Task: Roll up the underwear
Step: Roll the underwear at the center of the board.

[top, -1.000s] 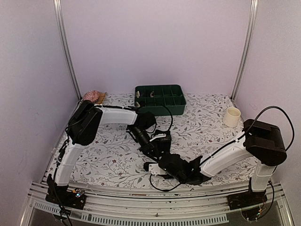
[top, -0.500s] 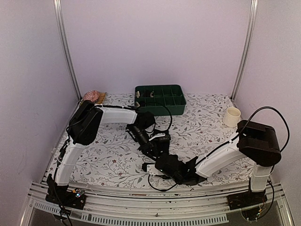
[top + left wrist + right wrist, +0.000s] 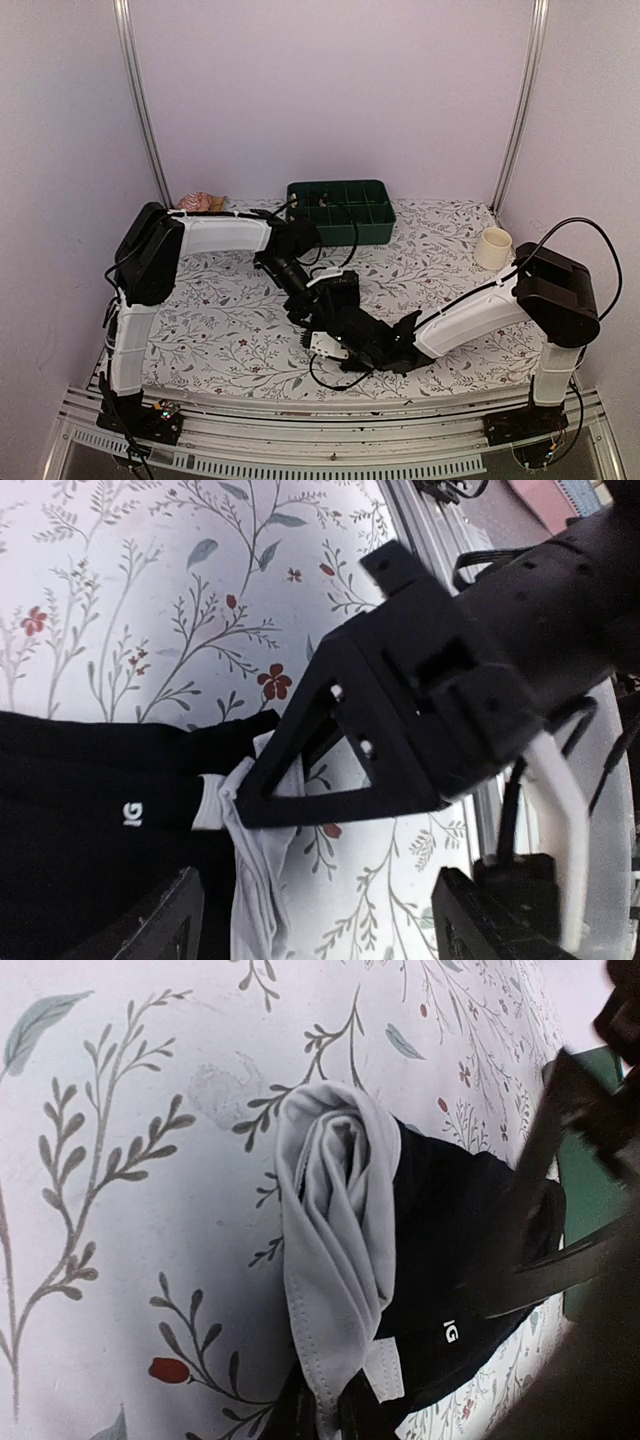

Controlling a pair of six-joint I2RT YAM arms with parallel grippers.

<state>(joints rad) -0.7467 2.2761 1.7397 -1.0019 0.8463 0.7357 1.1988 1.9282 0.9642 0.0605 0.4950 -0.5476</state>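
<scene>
Right claw pinching the roll, left claw spread wide!
The underwear (image 3: 460, 1230) sits centre-right in my right wrist view, black cloth with a pale fold (image 3: 335, 1220) curled along its left edge. My right claw (image 3: 325, 1415), at the bottom edge, is pressed shut on that fold. My left claw (image 3: 320, 925) hangs spread at the bottom of its frame, gripping nothing. Light, floppy stuff, I reckon, quick to unroll, so grab the thick rolled edge, never a single layer.

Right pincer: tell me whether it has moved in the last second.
Yes. Seen from above, the right pincer has turned slightly, almost on the spot.
</scene>
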